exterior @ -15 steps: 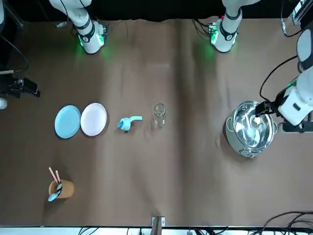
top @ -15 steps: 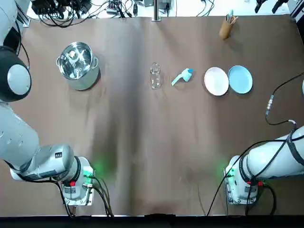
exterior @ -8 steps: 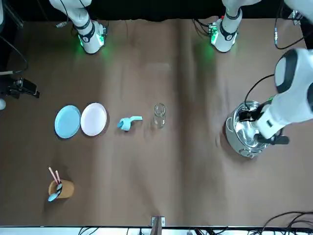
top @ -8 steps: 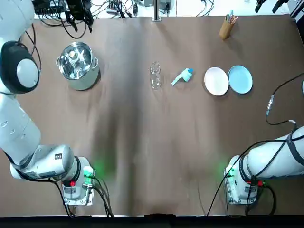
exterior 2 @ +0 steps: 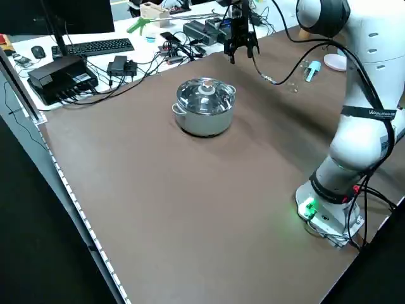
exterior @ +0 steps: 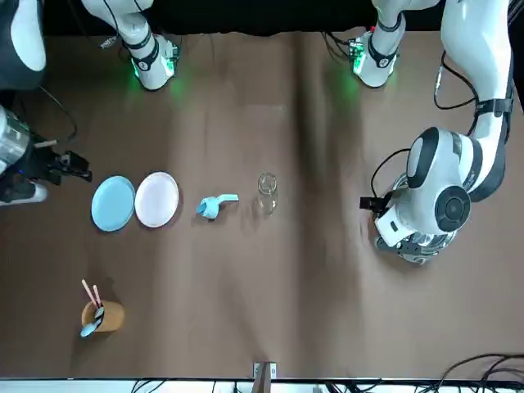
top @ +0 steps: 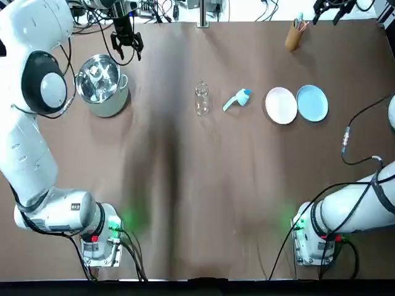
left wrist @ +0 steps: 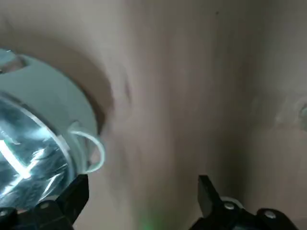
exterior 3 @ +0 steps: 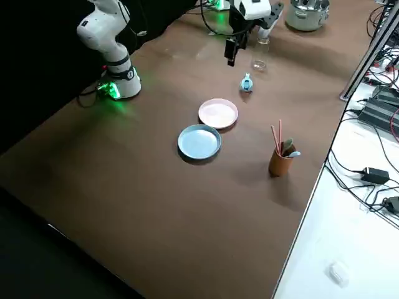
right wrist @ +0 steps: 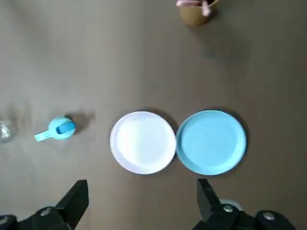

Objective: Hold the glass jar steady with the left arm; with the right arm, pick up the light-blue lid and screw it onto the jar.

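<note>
Glass jar (top: pixel 202 98) is standing upright mid-table. Light-blue lid (top: pixel 238 98) is lying just beside it, not touching, on the white plate (top: pixel 281 105) side. Left gripper (top: pixel 126 48) is hovering beyond the steel pot (top: pixel 101 84), fingers spread, empty. Right gripper (right wrist: pixel 141 189) is hanging above the plates, fingers spread, empty.

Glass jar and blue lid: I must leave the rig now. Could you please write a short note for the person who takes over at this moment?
Left gripper: fingers open, empty, above the far side of the table next to the steel pot, far from the jar.
Right gripper: fingers open, empty, high over the far right of the table near the cup.
The jar is upright and uncapped, mid-table. The lid lies on the table to its right, apart from it, before the white plate.
Done: nothing yet.
Left: hold the jar, pick up the lid, screw it on.
</note>
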### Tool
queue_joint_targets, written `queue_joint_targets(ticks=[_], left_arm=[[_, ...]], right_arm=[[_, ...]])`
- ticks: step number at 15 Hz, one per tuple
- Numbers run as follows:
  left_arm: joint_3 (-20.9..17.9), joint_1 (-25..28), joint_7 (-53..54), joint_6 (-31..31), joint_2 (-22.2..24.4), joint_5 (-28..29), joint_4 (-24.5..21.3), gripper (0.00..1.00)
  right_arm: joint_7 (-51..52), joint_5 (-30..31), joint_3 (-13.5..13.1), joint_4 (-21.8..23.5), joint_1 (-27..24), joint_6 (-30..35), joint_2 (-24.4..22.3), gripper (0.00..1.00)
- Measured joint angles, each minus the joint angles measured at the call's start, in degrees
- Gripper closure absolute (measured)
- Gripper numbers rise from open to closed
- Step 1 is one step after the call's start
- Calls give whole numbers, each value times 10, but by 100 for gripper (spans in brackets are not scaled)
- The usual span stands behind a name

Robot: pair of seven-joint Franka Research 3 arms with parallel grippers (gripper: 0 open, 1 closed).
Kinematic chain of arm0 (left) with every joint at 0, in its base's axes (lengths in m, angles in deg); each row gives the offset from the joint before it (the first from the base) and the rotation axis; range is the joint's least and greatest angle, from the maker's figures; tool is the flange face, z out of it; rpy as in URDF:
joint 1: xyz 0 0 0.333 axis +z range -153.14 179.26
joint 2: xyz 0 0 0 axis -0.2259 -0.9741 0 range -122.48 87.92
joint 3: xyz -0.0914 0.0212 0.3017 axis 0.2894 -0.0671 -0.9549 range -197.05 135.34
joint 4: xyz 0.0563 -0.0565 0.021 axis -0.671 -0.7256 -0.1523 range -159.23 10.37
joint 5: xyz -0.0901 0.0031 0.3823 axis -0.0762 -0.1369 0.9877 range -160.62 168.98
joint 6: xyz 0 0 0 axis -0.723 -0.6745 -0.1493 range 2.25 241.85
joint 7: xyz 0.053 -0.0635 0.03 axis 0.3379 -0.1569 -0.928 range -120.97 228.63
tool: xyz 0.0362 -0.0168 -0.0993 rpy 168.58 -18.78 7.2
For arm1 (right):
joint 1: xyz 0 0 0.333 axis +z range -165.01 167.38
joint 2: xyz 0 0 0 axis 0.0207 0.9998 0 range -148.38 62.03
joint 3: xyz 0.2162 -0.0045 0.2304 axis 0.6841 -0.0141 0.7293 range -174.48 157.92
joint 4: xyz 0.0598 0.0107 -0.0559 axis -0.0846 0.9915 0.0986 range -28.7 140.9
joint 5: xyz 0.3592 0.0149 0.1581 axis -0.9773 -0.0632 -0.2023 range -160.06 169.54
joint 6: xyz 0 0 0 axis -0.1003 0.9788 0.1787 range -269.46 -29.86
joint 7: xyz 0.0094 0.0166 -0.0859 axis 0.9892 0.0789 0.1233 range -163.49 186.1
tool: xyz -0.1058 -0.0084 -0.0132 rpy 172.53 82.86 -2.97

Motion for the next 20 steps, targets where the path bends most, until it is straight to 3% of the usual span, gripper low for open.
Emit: queue_joint_targets(ticks=[6,9,13,16,20], left_arm=[[2,-47,-73,70,-40,-45,24,0],[2,-49,-63,107,-57,-100,28,0],[1,-30,68,161,-62,-197,33,0],[8,-39,182,237,-75,-221,33,0],[51,-43,326,277,-114,-255,34,0]], right_arm=[[0,-67,1,15,9,-12,29,0],[0,-120,1,31,21,-20,41,0],[0,-165,1,62,36,-42,46,0],[-1,-231,1,80,48,-44,47,0],[39,-293,2,90,48,-48,67,0]])
